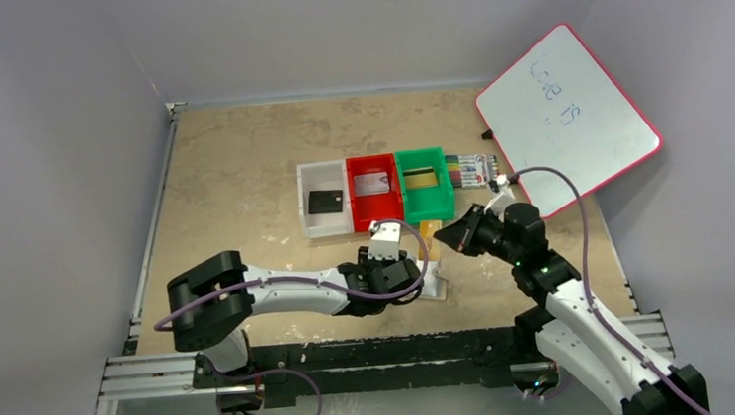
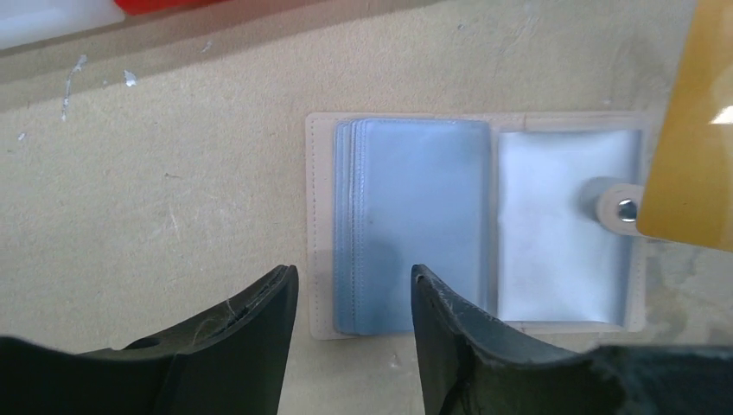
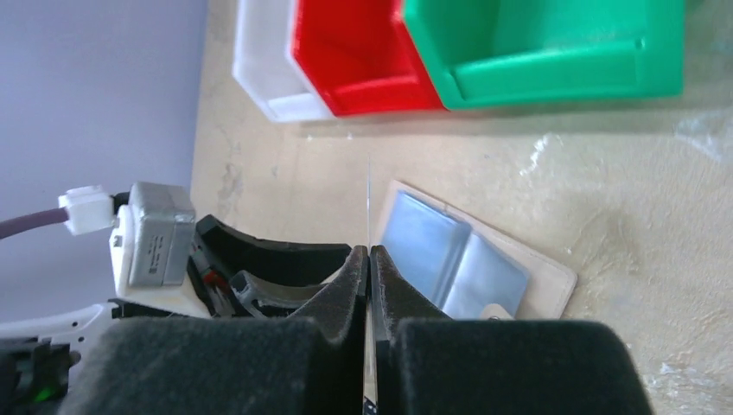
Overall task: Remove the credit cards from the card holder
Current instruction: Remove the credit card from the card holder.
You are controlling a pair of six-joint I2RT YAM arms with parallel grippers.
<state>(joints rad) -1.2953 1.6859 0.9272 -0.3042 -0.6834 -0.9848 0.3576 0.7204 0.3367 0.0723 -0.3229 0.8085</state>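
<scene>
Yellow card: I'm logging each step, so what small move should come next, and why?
Probably the right gripper should carry the yellow card over to the bins. It is pinched shut on the card, which is already free of the open card holder.

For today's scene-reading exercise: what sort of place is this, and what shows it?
Most likely a robotics lab cell. A left arm and a right arm are bolted to a rail at the edge of a board table, grey walls enclose it, and a whiteboard leans against one.
</scene>
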